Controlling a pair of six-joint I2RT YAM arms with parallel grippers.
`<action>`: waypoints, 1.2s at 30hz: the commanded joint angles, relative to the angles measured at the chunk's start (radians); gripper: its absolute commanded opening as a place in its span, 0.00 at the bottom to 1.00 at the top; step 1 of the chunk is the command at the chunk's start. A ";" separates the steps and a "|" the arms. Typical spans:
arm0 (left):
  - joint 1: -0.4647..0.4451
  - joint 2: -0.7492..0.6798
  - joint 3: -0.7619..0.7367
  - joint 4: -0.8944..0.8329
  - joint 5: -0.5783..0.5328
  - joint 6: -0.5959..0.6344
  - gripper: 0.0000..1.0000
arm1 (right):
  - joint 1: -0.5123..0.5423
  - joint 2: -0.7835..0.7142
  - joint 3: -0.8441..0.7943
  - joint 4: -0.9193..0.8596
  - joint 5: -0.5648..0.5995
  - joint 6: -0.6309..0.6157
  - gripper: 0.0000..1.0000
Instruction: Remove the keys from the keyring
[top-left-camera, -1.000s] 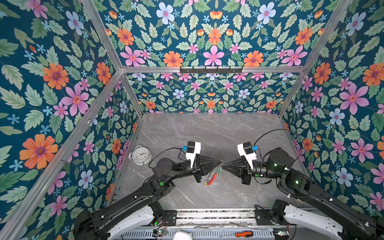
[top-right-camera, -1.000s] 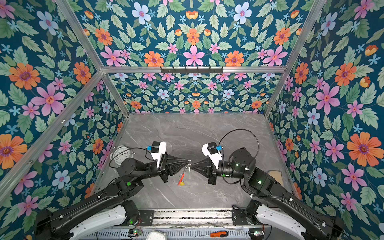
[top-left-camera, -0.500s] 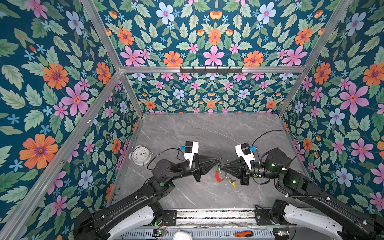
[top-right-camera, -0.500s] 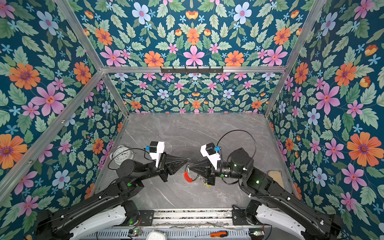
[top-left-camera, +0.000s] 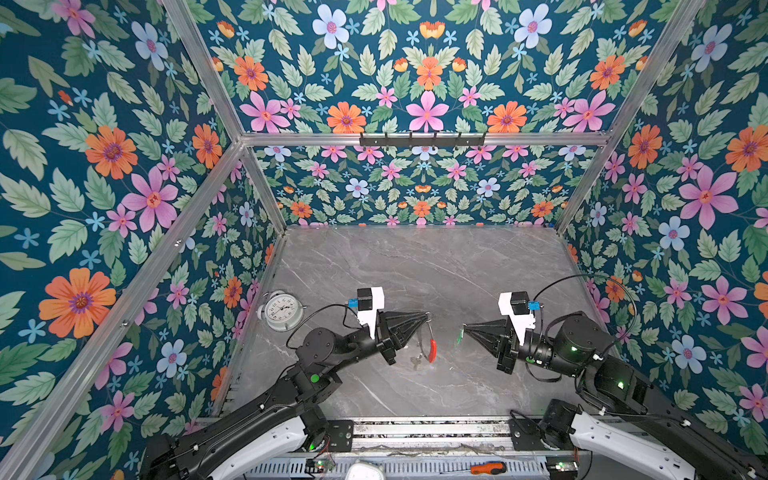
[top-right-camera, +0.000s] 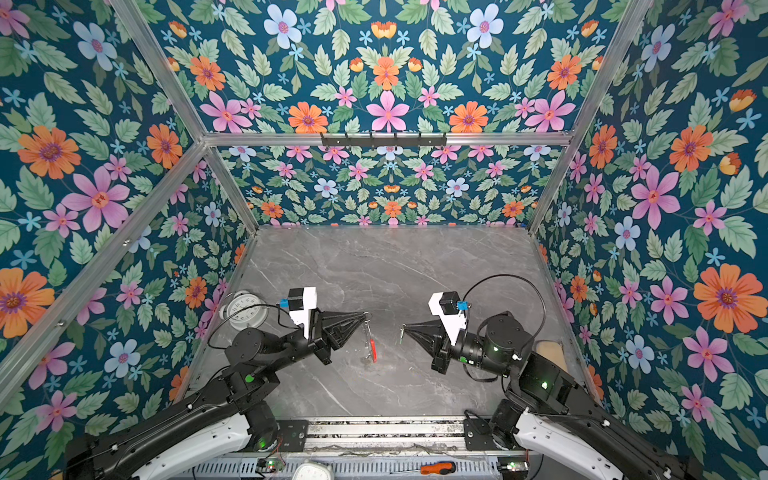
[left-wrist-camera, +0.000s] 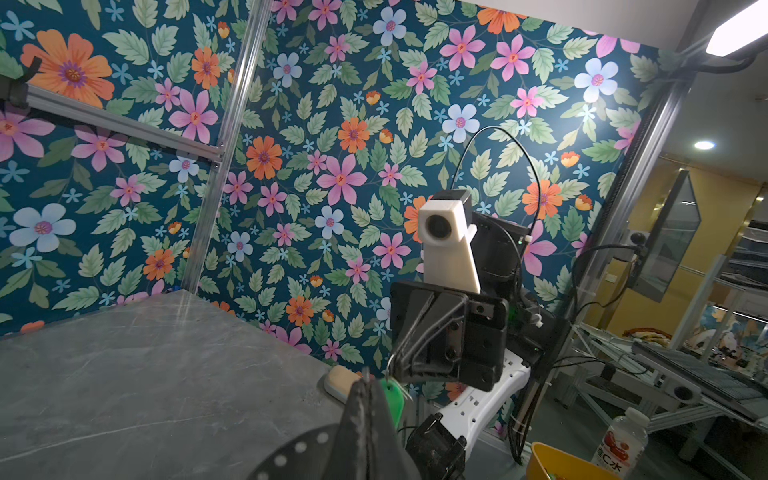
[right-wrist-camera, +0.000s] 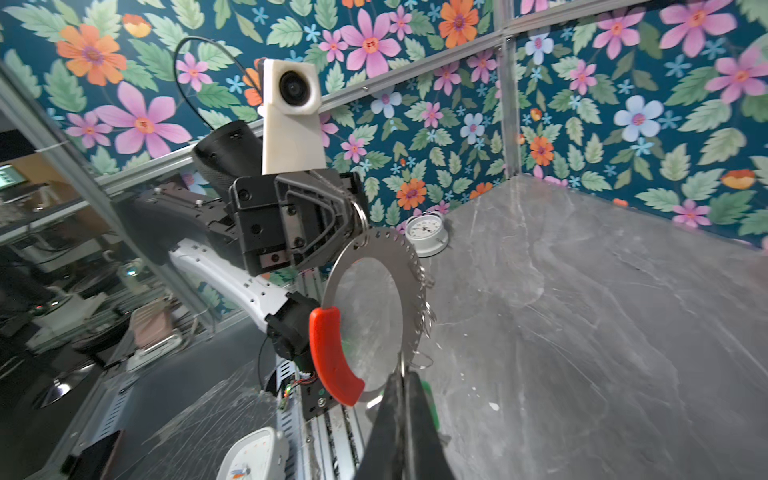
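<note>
Holds the keyring (right-wrist-camera: 386, 241) by 1 split ring (right-wrist-camera: 360, 216) in the fully closed left end effector (top-left-camera: 427, 316). Hangs it just below those tips, long axis near vertical, flat face toward the right end effector (top-left-camera: 464, 330), red section (right-wrist-camera: 332, 357) lowest. Pinches the green key (left-wrist-camera: 392, 395) in the closed right end effector, clear of the loop; cannot tell the blade's direction. Likely light, stiff, slippery metal, free to swing: best gripped on the plastic head or the red section, not on a loose split ring.
</note>
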 joint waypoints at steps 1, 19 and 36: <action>0.000 -0.017 -0.025 0.021 -0.037 0.014 0.00 | -0.027 0.012 -0.011 -0.051 0.119 -0.011 0.00; 0.000 -0.041 -0.099 0.063 -0.078 0.007 0.00 | -0.312 0.212 -0.362 0.181 0.009 0.263 0.00; 0.000 -0.055 -0.125 0.070 -0.087 -0.010 0.00 | -0.362 0.534 -0.414 0.291 0.048 0.354 0.00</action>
